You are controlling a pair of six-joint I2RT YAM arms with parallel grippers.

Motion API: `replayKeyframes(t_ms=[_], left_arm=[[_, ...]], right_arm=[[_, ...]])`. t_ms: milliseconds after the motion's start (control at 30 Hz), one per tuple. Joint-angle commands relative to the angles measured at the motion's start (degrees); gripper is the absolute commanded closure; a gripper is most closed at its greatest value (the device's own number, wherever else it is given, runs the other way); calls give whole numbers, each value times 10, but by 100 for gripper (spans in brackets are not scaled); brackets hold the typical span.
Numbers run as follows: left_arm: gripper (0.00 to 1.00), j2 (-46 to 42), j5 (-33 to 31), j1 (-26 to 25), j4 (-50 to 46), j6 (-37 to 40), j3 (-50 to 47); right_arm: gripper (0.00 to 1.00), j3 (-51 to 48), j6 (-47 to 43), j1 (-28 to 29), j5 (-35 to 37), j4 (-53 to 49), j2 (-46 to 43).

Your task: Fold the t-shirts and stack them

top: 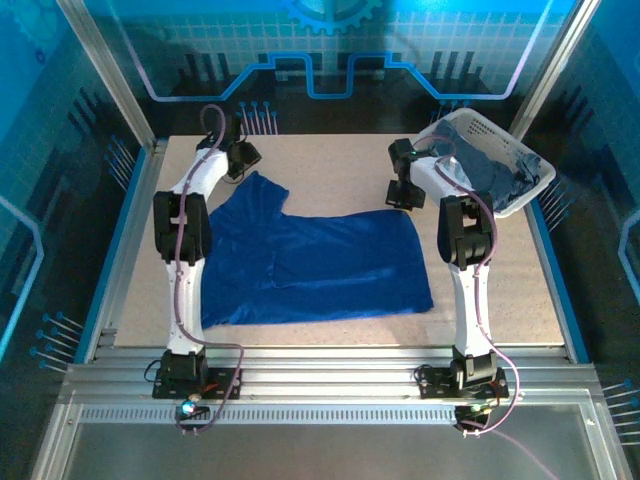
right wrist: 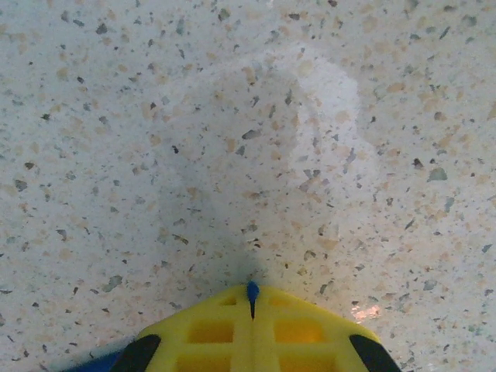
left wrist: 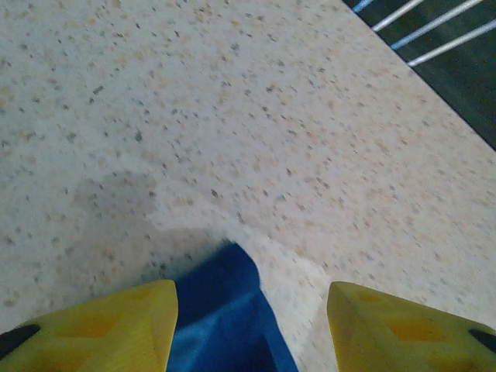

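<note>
Royal blue cloth t-shirt (top: 320, 270) lies spread flat on the speckled table (top: 480, 290), left of the white plastic lattice basket (top: 478, 121). No fold is made that I can tell, and no stack is begun. Duller grey-blue shirts (top: 495, 170) sit heaped in that basket.

Long axis runs across toward the basket: hem end nearest it, sleeve end farthest.

Right gripper (right wrist: 252, 298), at the corner closest to the basket, is clamped on a sliver of blue. Left gripper (left wrist: 252, 298), just short of the farthest corner, hangs parted above the table.

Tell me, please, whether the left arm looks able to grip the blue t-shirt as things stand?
Not yet: the left gripper is open, but must first come down to the corner of the blue t-shirt below its fingers, with nothing in the way.
</note>
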Motion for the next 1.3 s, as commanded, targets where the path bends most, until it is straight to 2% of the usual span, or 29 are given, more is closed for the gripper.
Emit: replayKeyframes(t_ms=[0, 167, 367, 700, 767, 900, 1000, 1167, 1267], left_arm=[[45, 46, -35, 1, -90, 18, 68], [45, 89, -38, -6, -113, 48, 126], [46, 145, -50, -14, -188, 64, 208], [55, 152, -46, -23, -199, 97, 210], [60, 151, -47, -26, -201, 103, 206], [85, 146, -56, -27, -204, 101, 196], [100, 138, -76, -28, -208, 98, 197], [100, 79, -113, -30, -195, 105, 179], [100, -11, -111, -31, -144, 95, 85]], right_arm=[[98, 6, -8, 3, 13, -30, 3], [99, 5, -4, 6, 4, -27, -2], [99, -5, -1, 6, -6, -20, -5], [99, -9, -1, 7, -13, -16, -7], [99, -6, -1, 5, -15, -18, -5], [99, -5, -2, 6, -17, -17, -4], [100, -6, -2, 5, -17, -16, -4], [100, -18, -10, 5, -20, -3, -10], [100, -22, -17, 5, -20, 2, -38]])
